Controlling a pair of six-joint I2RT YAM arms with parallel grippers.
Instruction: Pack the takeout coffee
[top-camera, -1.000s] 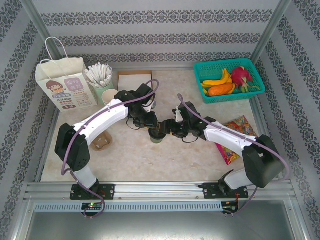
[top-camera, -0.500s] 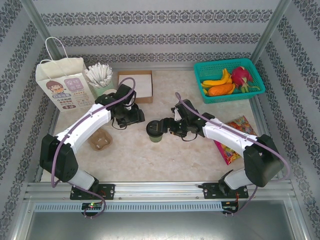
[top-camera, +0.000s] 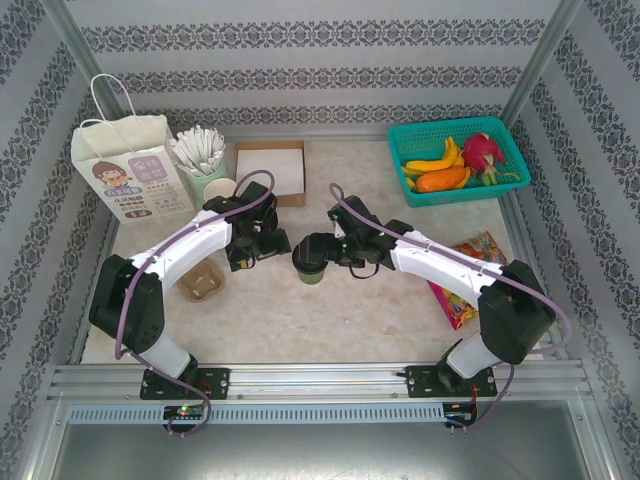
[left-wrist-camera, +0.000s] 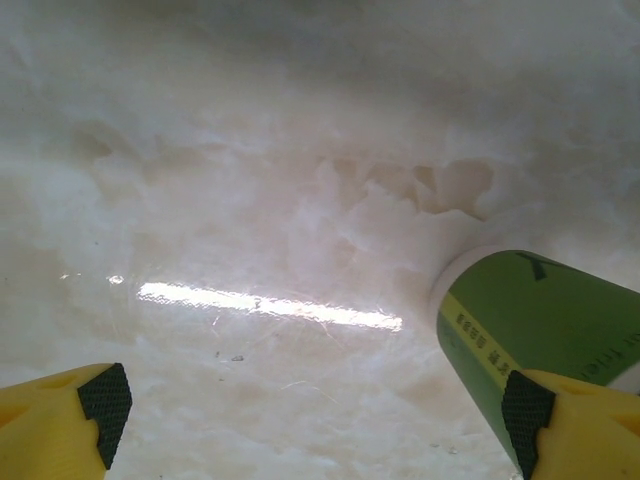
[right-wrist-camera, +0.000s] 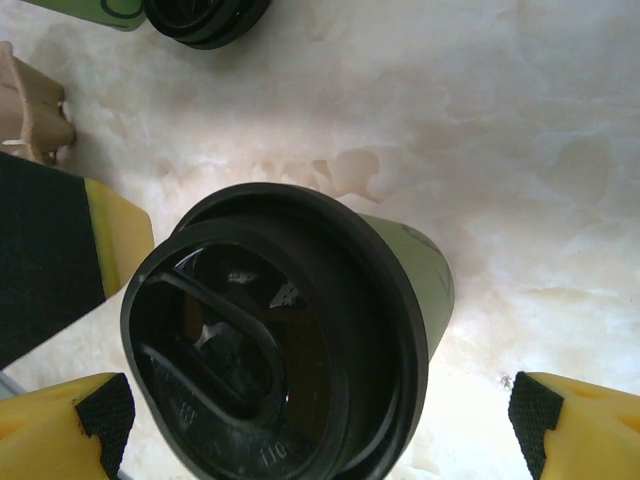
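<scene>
The right hand (right-wrist-camera: 318, 410) gapes wide and empty over the black-lidded olive-green paper cup (right-wrist-camera: 290, 330), the left hand (left-wrist-camera: 315, 405) equally open and empty just beside it.

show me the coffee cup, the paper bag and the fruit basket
coffee cup (top-camera: 309, 258): top view, on its black lid
paper bag (top-camera: 128, 170): top view, on its printed front
fruit basket (top-camera: 480, 192): top view, on its near rim
</scene>
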